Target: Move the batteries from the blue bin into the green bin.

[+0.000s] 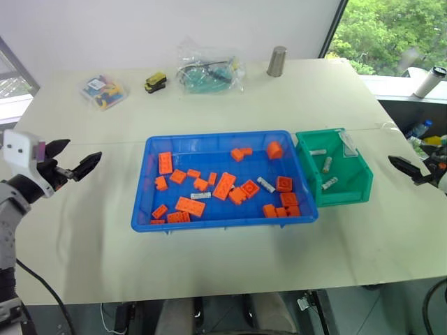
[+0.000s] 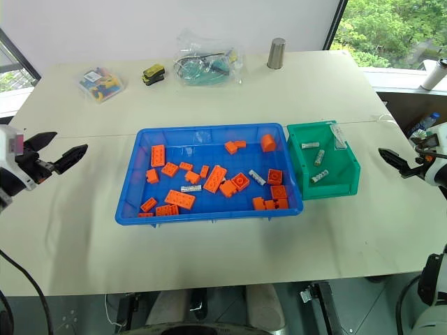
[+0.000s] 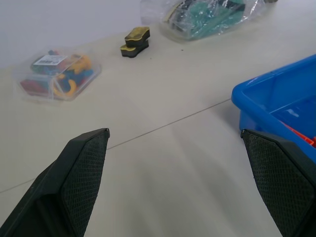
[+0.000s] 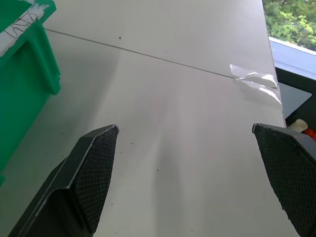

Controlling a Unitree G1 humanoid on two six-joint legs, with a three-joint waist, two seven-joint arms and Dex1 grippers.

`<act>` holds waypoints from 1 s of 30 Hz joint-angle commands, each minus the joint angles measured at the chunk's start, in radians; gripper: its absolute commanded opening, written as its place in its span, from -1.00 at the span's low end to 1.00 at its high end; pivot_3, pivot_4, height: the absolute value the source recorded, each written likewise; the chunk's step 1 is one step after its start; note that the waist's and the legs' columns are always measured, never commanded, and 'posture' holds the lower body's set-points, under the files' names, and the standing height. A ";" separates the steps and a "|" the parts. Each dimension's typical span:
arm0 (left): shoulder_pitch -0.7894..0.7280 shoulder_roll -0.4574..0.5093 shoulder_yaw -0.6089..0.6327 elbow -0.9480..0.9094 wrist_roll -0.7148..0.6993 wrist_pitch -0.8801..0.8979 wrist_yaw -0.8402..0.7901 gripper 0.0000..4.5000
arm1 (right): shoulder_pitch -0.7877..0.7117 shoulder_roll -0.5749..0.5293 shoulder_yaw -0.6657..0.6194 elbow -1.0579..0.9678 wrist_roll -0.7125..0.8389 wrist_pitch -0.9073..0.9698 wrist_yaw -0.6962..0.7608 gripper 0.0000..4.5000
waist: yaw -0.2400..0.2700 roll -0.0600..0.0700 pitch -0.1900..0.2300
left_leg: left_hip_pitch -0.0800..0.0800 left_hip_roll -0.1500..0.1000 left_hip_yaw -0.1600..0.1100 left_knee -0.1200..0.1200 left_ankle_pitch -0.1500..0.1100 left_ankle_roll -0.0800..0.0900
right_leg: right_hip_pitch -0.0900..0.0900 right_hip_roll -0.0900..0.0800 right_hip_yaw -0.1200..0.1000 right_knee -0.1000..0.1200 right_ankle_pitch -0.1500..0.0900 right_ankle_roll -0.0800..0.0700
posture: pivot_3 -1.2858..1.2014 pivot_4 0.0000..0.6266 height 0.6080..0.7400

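**Three batteries in, two left among the bricks**

Nearest, both tools hang over bare desk (image 1: pixel 230 272) at either side, well clear of the bins. The left tool (image 1: pixel 73 164) stands with its fingers spread wide and nothing between them; the right tool (image 2: pixel 399 164) is likewise wide and empty, just beyond the green bin's outer side.

Between them sits the blue bin (image 1: pixel 209 222), a broad shallow tray strewn with orange bricks (image 1: pixel 224 185). Two batteries (image 1: pixel 266 184) are visible in it: one short silvery cylinder lying slantwise right of centre, between bricks, and another lying flat near the middle (image 1: pixel 200 195), close beside a brick. Both look small, smooth and likely to roll; the crowding bricks may make a clean pinch awkward. Whether a brick hides any more, I cannot tell.

Touching the tray's right wall is the green bin (image 1: pixel 346 195), smaller and deeper. Three batteries lie loose on its floor, apart from one another.

So the task looks more than half done: three moved, at least two left, and neither tool is near either one yet.

Farther back on the desk stand a box of small coloured parts (image 1: pixel 103 91), a yellow-and-black toy (image 1: pixel 155 82), a clear bag (image 1: pixel 209 70) and a metal cup (image 1: pixel 276 61).
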State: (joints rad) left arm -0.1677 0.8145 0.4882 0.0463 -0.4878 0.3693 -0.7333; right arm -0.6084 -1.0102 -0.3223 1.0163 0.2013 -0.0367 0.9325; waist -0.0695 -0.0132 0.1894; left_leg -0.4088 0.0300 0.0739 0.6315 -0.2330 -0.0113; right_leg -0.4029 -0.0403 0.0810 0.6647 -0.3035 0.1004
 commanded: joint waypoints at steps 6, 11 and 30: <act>-0.028 0.014 0.018 -0.029 -0.021 0.009 -0.012 1.00 | -0.057 -0.020 0.013 -0.015 -0.008 -0.017 0.020 0.99 | 0.000 0.000 0.000 | 0.000 0.000 0.000 0.000 0.000 0.000 | 0.000 0.000 0.000 0.000 0.000 0.000 | 0.03 -0.52 0.99; -0.039 0.036 0.001 -0.128 -0.078 0.069 -0.072 1.00 | -0.148 -0.026 0.059 -0.084 -0.005 0.040 0.111 0.99 | -0.001 0.000 0.000 | 0.000 0.000 0.000 0.000 0.000 0.000 | 0.000 0.000 0.000 0.001 0.000 0.000 | 0.03 -0.52 0.99; -0.120 0.200 -0.186 -0.413 -0.290 0.265 -0.394 1.00 | -0.346 0.450 0.566 -0.857 0.055 0.528 0.286 0.99 | 0.007 -0.001 0.000 | -0.007 0.000 -0.010 0.005 0.000 0.000 | -0.004 0.001 -0.004 0.003 0.000 0.000 | 0.03 -0.52 0.99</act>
State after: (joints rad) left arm -0.2823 1.0154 0.2971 -0.3400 -0.7817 0.6471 -1.1297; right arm -0.9240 -0.5768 0.2261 0.1450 0.2952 0.4803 1.2649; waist -0.0622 -0.0137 0.1893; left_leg -0.4173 0.0305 0.0630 0.6381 -0.2331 -0.0112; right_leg -0.4075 -0.0389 0.0759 0.6682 -0.3034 0.1004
